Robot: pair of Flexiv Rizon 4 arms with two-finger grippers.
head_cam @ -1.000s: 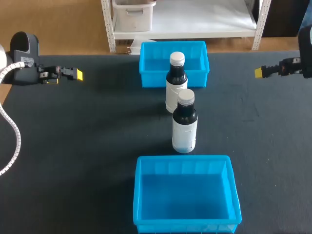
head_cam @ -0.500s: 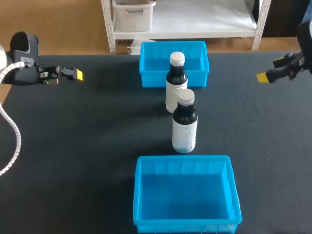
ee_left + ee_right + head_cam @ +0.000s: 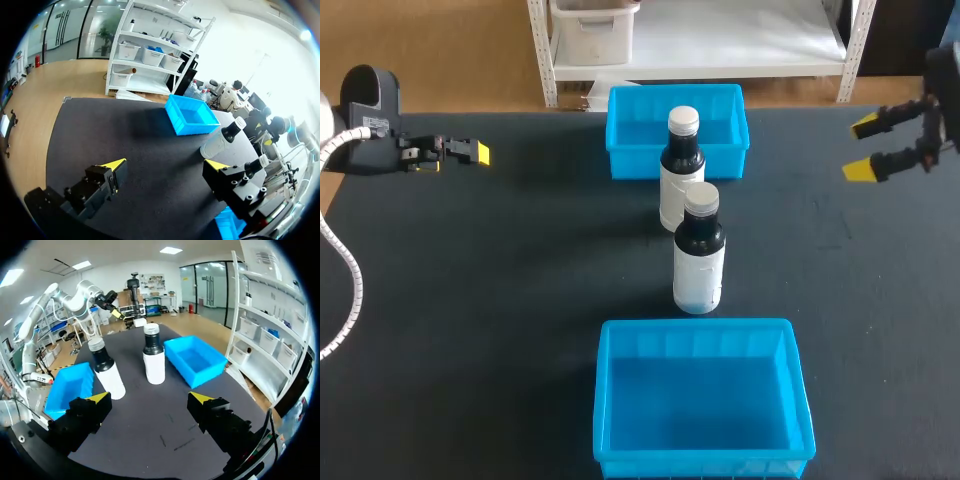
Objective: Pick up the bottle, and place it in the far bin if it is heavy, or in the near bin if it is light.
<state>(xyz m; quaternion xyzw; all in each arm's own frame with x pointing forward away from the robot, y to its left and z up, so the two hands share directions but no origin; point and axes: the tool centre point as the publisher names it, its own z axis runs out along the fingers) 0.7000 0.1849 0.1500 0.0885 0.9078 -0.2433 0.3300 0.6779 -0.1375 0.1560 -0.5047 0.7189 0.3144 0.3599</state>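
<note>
Two dark bottles with white labels and white caps stand upright in the middle of the table. The far bottle (image 3: 681, 168) (image 3: 153, 357) (image 3: 221, 140) is just in front of the far blue bin (image 3: 620, 135) (image 3: 196, 360) (image 3: 192, 117). The near bottle (image 3: 699, 250) (image 3: 106, 371) stands a little behind the near blue bin (image 3: 702, 400) (image 3: 69, 388). My right gripper (image 3: 865, 148) (image 3: 150, 398) hangs open at the far right, well clear of both bottles. At the far left, my left gripper (image 3: 470, 152) (image 3: 165, 164) is open and holds nothing.
The black table (image 3: 520, 280) has bare room on both sides of the bottles and bins. Both bins hold nothing. The two bottles stand close together, one almost behind the other.
My right gripper has turned at the wrist, so both yellow tips now show apart, one above the other. The left arm, bottles and bins have not moved.
</note>
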